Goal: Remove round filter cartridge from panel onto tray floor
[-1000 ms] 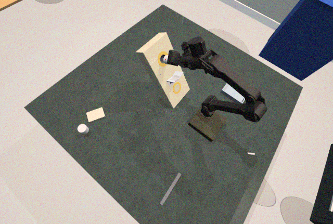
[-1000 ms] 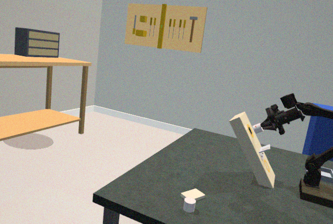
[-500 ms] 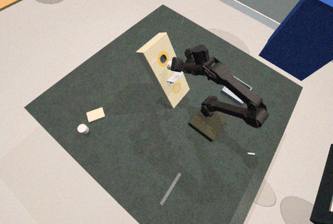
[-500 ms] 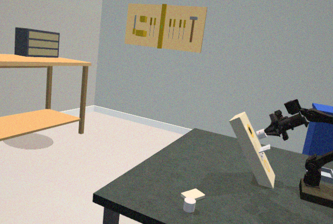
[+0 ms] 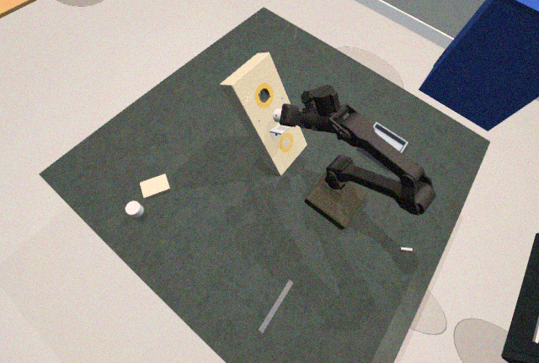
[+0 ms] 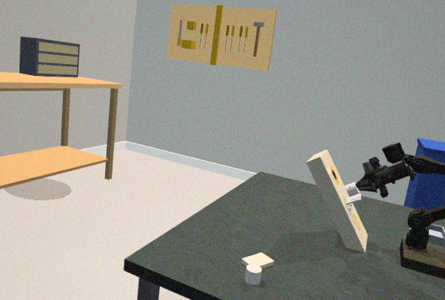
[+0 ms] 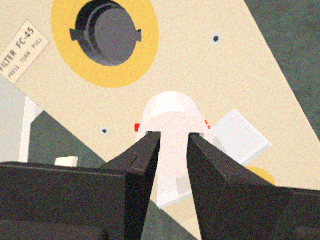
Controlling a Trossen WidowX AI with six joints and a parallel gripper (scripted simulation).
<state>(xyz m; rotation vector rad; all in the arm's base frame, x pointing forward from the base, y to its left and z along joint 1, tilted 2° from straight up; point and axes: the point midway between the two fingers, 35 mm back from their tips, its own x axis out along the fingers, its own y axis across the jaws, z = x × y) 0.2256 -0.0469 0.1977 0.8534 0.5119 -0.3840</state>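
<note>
The white round cartridge [image 5: 278,115] [image 6: 352,189] [image 7: 172,106] is out of its hole, in front of the sloping cream panel [image 5: 280,161] [image 6: 330,195] [image 7: 190,30]. Small red marks show at both its sides. My gripper [image 5: 283,115] [image 6: 359,186] [image 7: 173,136] is shut on the cartridge's face, with its fingertips at the slots; how deep they sit is hidden. The yellow-ringed hole [image 5: 264,95] [image 6: 334,173] [image 7: 110,35] is empty. The tray [image 5: 392,140] [image 6: 437,239] lies beyond the arm, beside its base, partly hidden by the arm.
A white ledge [image 5: 278,130] [image 6: 354,199] [image 7: 242,135] sticks out of the panel just below the cartridge; whether they touch is unclear. A lower yellow ring [image 5: 286,142] marks the panel. A cream block [image 5: 155,185] [image 6: 258,259] and white cylinder [image 5: 134,208] [image 6: 253,274] stand to the left of the panel.
</note>
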